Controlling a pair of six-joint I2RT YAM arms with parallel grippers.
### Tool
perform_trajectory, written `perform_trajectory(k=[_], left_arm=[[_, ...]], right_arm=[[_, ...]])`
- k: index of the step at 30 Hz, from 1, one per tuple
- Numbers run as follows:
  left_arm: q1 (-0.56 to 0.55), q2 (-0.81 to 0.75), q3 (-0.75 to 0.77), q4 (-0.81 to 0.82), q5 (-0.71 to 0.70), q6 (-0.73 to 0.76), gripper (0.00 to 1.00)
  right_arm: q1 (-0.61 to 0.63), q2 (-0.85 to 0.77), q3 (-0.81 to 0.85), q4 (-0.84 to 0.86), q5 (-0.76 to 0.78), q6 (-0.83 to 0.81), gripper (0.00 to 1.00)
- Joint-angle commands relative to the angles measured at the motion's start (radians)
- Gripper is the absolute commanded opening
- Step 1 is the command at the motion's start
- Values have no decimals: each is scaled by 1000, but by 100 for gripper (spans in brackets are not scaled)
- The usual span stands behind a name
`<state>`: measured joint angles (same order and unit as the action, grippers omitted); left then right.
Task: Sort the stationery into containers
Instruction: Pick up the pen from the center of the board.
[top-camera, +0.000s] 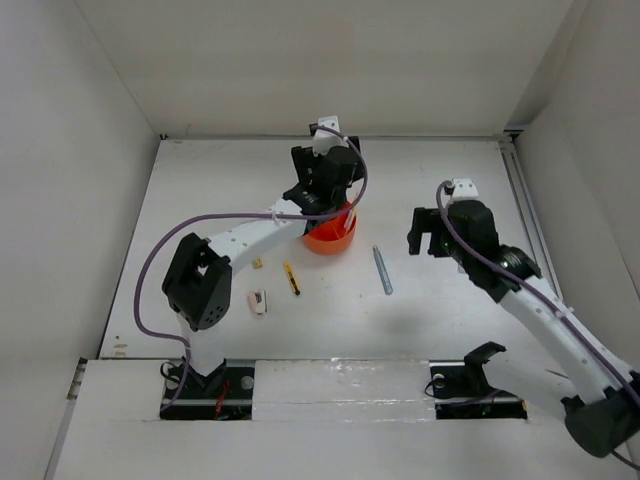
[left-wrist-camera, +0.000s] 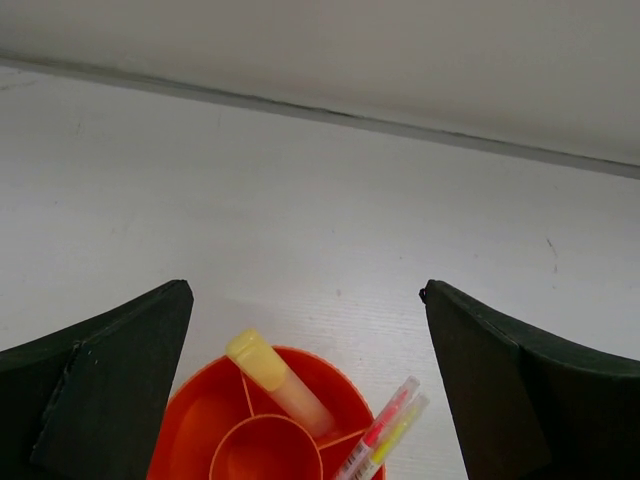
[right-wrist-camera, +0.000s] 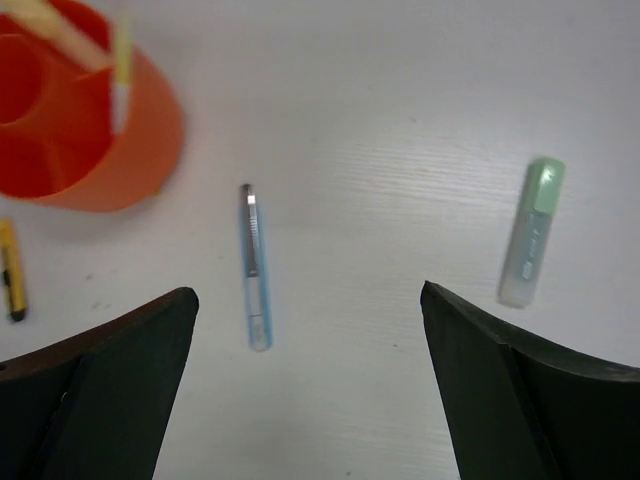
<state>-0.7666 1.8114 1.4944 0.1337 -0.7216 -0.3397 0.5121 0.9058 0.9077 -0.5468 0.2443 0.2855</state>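
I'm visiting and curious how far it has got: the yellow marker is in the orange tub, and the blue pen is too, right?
Not quite. The yellow marker is in the orange tub, but the blue pen lies on the table outside it, as the right wrist view shows.

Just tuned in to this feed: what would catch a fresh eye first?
The bright orange tub near the middle of the table stands out, with the left hand open right above it and a yellow marker and a pink-yellow pen leaning in its outer compartments. To its right a grey-blue pen lies near the open right hand, a pale green marker a little apart from it.
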Motion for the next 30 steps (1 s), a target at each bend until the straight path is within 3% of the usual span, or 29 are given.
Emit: perform_trajectory(k=[1, 5, 9, 16, 23, 26, 29, 30], left_arm=[[3, -61, 85, -151, -22, -92, 99], [3, -112, 122, -324, 14, -186, 99], [3, -201, 58, -356, 112, -242, 99], [3, -333, -69, -310, 231, -242, 99], [3, -414, -109, -298, 298, -242, 99], [3, -426, -109, -298, 307, -231, 99], [3, -435, -109, -298, 307, -231, 99], [3, -435, -109, -298, 307, -231, 99]], right_arm=[[-155, 137, 33, -38, 56, 32, 99], [-346, 224, 54, 5, 9, 3, 99], [-478, 332, 88, 25, -45, -35, 99], [-576, 544, 123, 65, -149, -72, 99], [-586, 703, 135, 33, -134, -75, 93], [-586, 749, 135, 2, -123, -84, 85], [-586, 817, 135, -8, -146, -85, 71], [-586, 835, 135, -8, -146, -98, 57]])
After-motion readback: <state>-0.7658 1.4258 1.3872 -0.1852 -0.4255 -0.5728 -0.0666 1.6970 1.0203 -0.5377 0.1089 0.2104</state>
